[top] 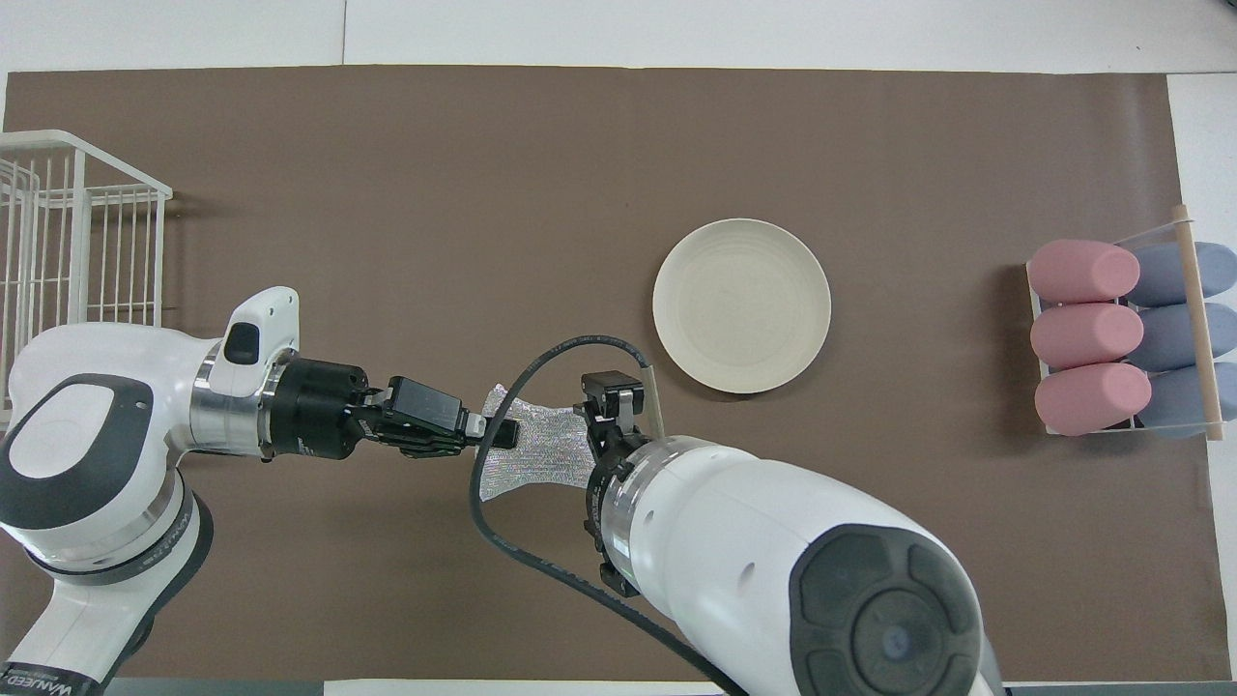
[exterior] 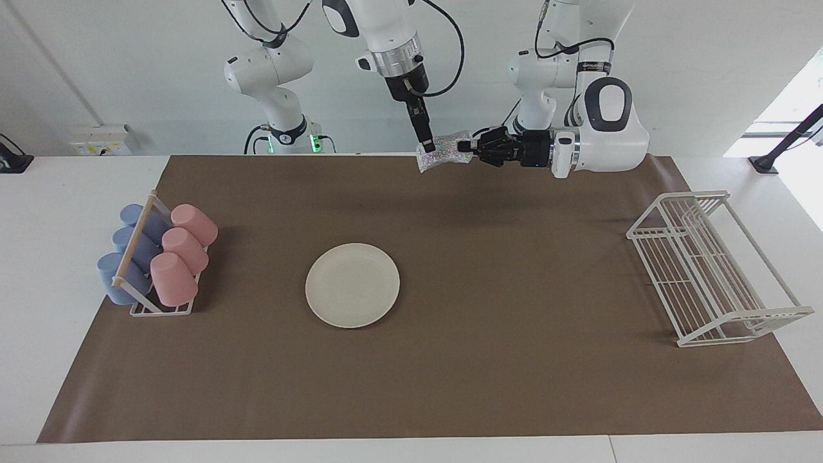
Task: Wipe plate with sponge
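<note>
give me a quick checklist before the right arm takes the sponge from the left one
1. Left pincer shut on the sponge: ok.
2. Sponge held in the air, off the mat: ok.
3. Right pincer at the sponge's free end: ok.
4. Right pincer open to take it: ok.
5. Right pincer's fingers around the sponge: cannot tell.
6. Plate bare and uncovered on the mat: ok.

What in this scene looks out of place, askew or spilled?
Nothing stands out. The plate lies flat, the left gripper holds the sponge up at the right gripper.
</note>
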You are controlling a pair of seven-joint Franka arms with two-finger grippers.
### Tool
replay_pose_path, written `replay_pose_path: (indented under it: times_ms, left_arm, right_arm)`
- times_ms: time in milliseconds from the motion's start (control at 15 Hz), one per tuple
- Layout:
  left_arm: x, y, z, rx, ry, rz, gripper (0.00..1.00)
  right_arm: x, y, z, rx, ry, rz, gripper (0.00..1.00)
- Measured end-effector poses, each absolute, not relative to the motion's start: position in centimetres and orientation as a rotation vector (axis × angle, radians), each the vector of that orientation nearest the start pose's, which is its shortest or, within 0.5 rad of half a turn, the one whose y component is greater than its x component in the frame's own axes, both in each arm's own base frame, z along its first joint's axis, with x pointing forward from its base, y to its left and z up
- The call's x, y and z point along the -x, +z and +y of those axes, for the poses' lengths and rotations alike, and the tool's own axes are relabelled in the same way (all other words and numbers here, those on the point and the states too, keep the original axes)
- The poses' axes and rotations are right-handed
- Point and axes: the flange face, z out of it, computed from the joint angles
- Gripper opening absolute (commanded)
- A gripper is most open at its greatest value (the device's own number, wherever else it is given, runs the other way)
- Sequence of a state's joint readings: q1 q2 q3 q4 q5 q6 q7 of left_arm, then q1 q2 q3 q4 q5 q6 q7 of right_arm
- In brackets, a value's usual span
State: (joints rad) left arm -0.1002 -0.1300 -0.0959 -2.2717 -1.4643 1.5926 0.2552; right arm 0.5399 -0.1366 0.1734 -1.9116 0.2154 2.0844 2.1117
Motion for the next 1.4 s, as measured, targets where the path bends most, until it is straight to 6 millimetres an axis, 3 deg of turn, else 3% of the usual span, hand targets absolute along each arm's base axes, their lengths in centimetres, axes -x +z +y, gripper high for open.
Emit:
replay_pose_path:
  times_ms: [201, 334, 401, 602, 802, 869, 1404]
  left_arm:
    - [-44.79, 45.97, -19.74, -1.695, -0.421, 0.065, 0.0]
    - [-44.73, 46.01, -19.75, -1.692, -0.425, 0.061, 0.0]
    - [-44.71, 46.03, -19.76, -1.691, -0.426, 0.059, 0.0]
    - [-44.68, 46.05, -19.77, -1.689, -0.428, 0.057, 0.0]
    - [-44.68, 46.05, -19.76, -1.689, -0.428, 0.057, 0.0]
    - [-44.69, 46.05, -19.75, -1.689, -0.428, 0.057, 0.0]
    - [-44.56, 46.1, -19.85, -1.684, -0.437, 0.049, 0.01]
  right_arm:
    - [-40.26, 58.23, 37.42, 2.067, 0.182, 1.882, 1.0]
    - [-40.35, 57.97, 37.42, 2.057, 0.18, 1.882, 0.95]
    - [-40.4, 57.82, 37.42, 2.051, 0.178, 1.882, 0.88]
    - [-40.61, 57.47, 37.47, 2.035, 0.172, 1.875, 0.52]
    - [-40.6, 57.37, 37.48, 2.034, 0.172, 1.875, 0.07]
    - [-40.6, 57.38, 37.49, 2.034, 0.172, 1.875, 0.0]
    - [-40.49, 57.4, 37.62, 2.035, 0.172, 1.871, 0.0]
